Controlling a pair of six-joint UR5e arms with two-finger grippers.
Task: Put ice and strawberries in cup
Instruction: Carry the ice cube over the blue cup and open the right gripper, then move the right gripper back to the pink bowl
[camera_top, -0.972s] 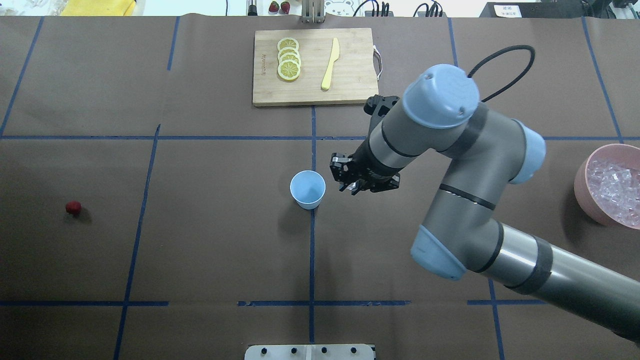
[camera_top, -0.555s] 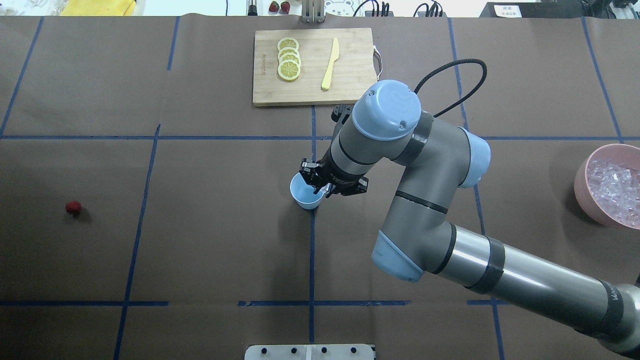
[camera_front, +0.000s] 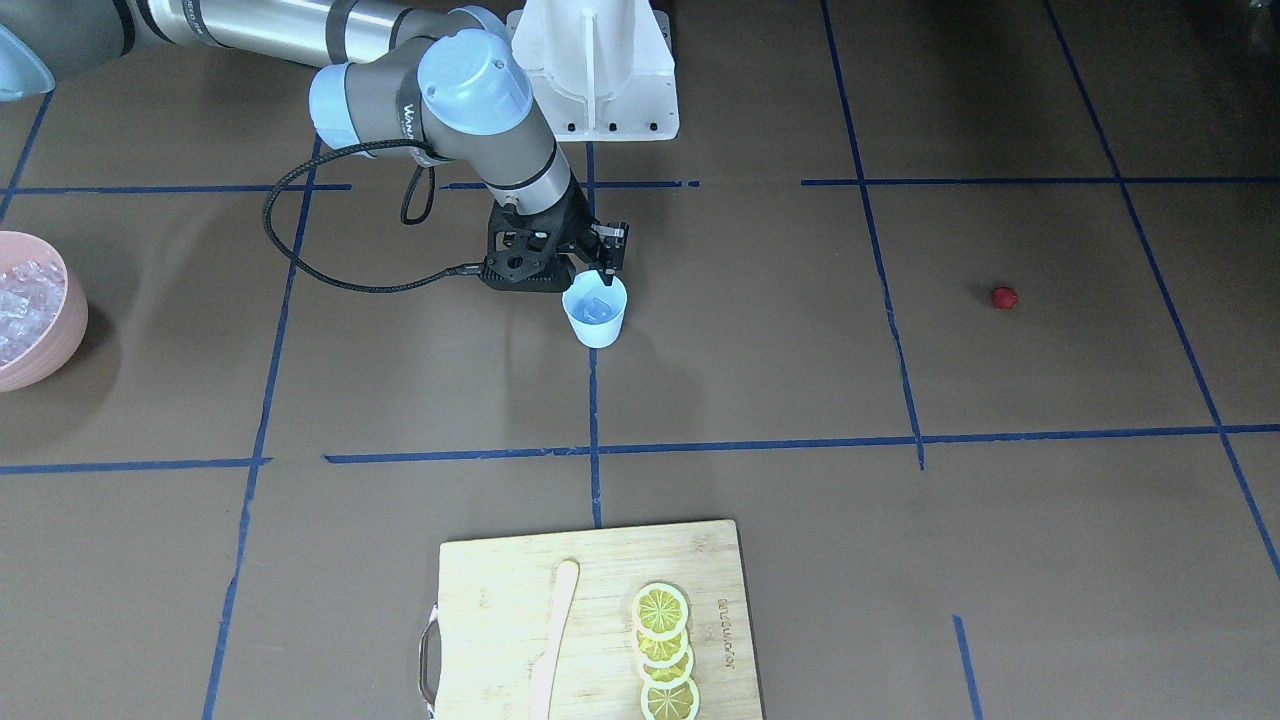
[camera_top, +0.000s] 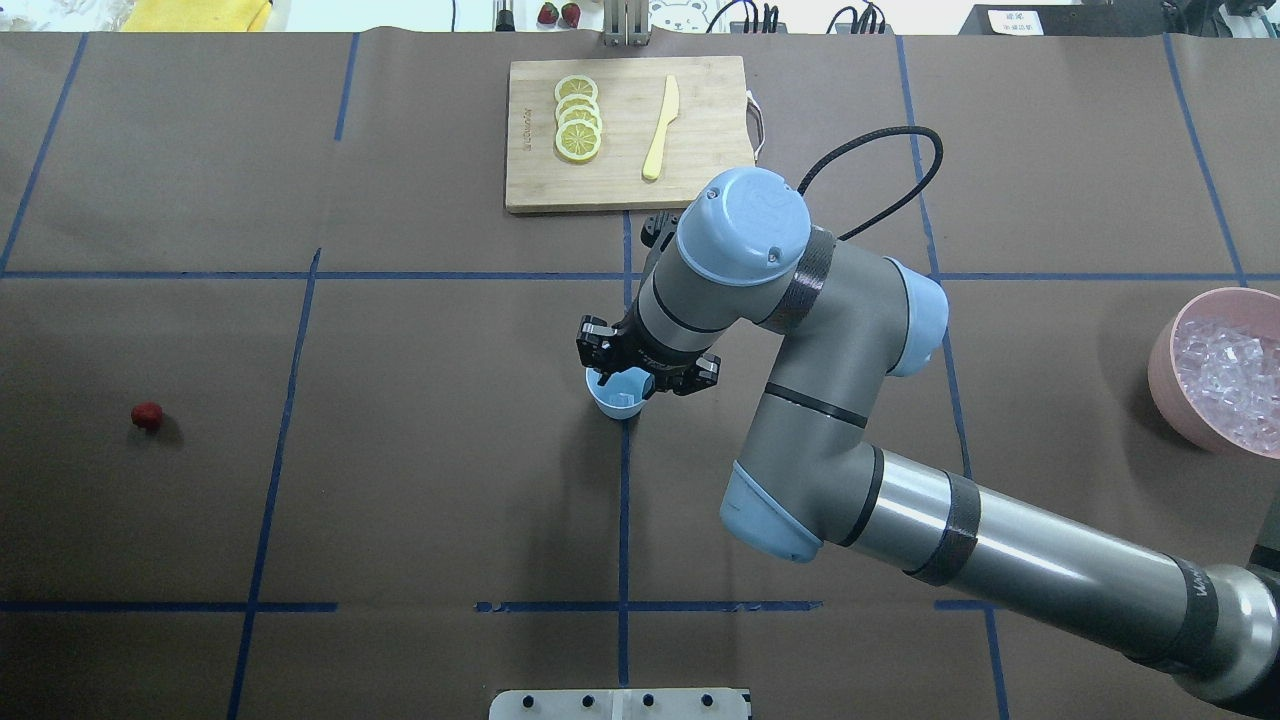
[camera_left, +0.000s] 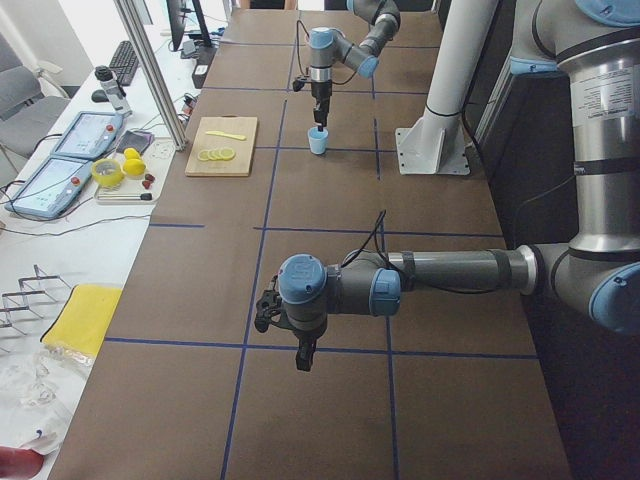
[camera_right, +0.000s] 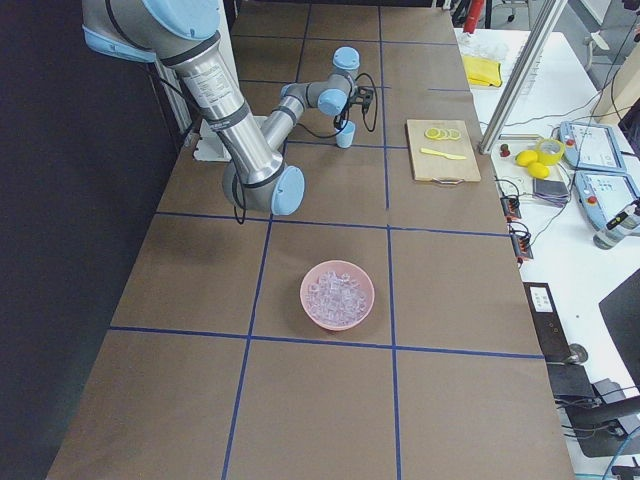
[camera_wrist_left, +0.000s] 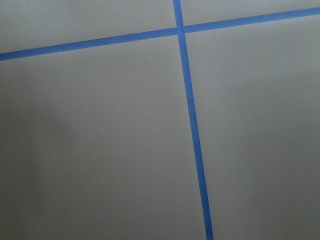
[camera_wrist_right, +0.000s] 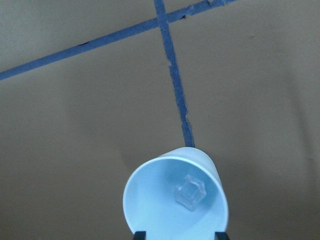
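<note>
The pale blue cup (camera_top: 612, 402) stands at the table's middle, on a blue tape line. My right gripper (camera_top: 622, 379) hangs straight over its mouth. In the right wrist view its two fingertips (camera_wrist_right: 140, 234) stand apart on either side of the rim, open and empty. One clear ice cube (camera_wrist_right: 190, 192) lies inside the cup (camera_wrist_right: 150, 200); it also shows in the front view (camera_front: 594, 306). The red strawberry (camera_top: 147, 415) lies alone far to the left. My left gripper (camera_left: 303, 355) shows only in the left side view; I cannot tell its state.
A pink bowl (camera_top: 1163, 385) full of ice cubes (camera_top: 1225, 365) sits at the right edge. A wooden cutting board (camera_top: 700, 150) with lemon slices (camera_top: 578, 118) and a yellow knife (camera_top: 661, 128) lies at the back. The left wrist view shows only brown table and blue tape.
My right arm has swung left, from beside the cup to right over its mouth. An ice cube now lies in the cup. The strawberry has not moved.
</note>
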